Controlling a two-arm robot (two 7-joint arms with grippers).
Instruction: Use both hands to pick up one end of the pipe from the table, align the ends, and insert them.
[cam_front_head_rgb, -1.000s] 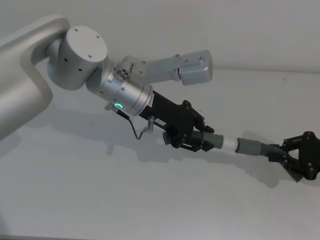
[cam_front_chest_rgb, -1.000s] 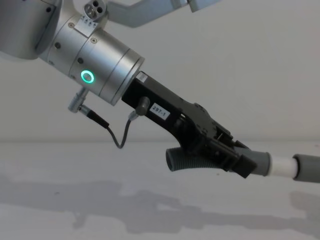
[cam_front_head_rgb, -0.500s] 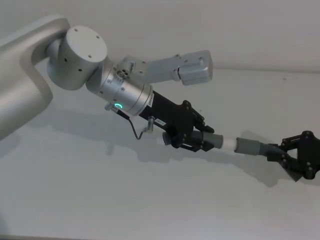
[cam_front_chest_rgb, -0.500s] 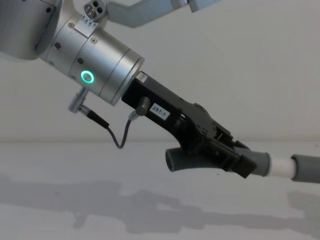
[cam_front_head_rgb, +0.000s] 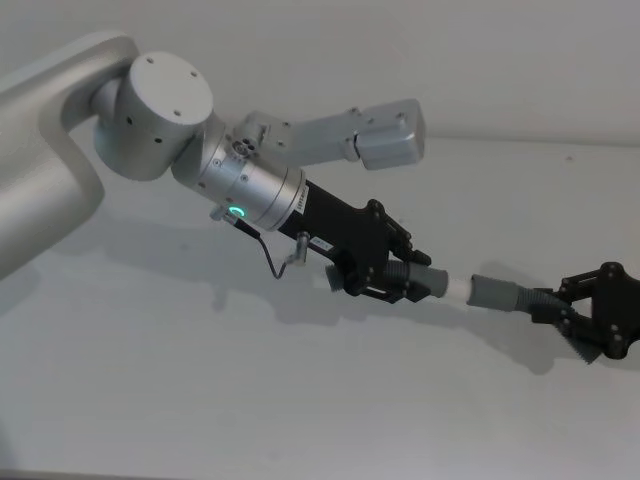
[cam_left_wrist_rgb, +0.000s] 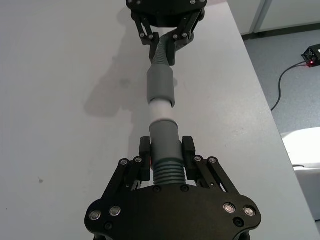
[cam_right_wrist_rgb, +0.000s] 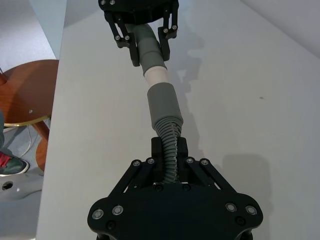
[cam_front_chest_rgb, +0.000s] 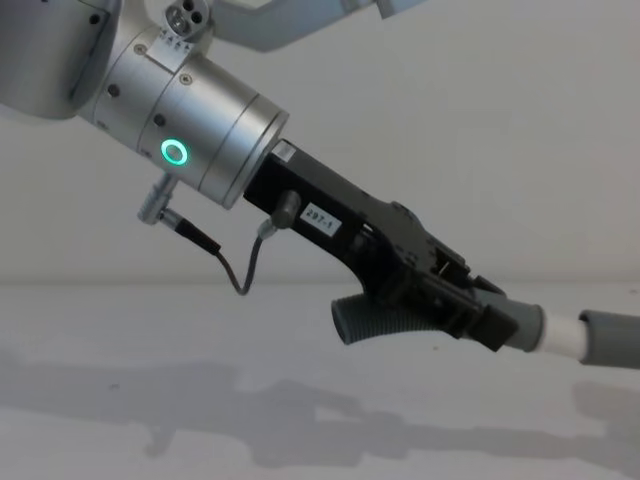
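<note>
Both pieces of the pipe hang above the white table (cam_front_head_rgb: 200, 390), held in one line. My left gripper (cam_front_head_rgb: 400, 283) is shut on the elbow's smooth collar. The elbow's grey collar (cam_front_head_rgb: 432, 283) and white stub (cam_front_head_rgb: 457, 288) point at the straight grey tube (cam_front_head_rgb: 492, 294). My right gripper (cam_front_head_rgb: 552, 308) is shut on the thin ribbed tail (cam_right_wrist_rgb: 170, 145) behind that tube. The white stub (cam_left_wrist_rgb: 161, 111) meets the tube's mouth (cam_left_wrist_rgb: 160, 100) and a short white stretch shows between the two grey parts. How deep it sits is hidden.
A silver arm link (cam_front_head_rgb: 385, 135) hangs over the far side of the table. The table's edge (cam_left_wrist_rgb: 260, 95) runs close beside the pipe, with floor, a cable and a small black box (cam_left_wrist_rgb: 312, 52) beyond. A round wooden stool (cam_right_wrist_rgb: 25, 90) stands off the other edge.
The two grippers have drawn slightly closer together along the pipe's line. The visible white stretch of stub is a little shorter than a second ago.
</note>
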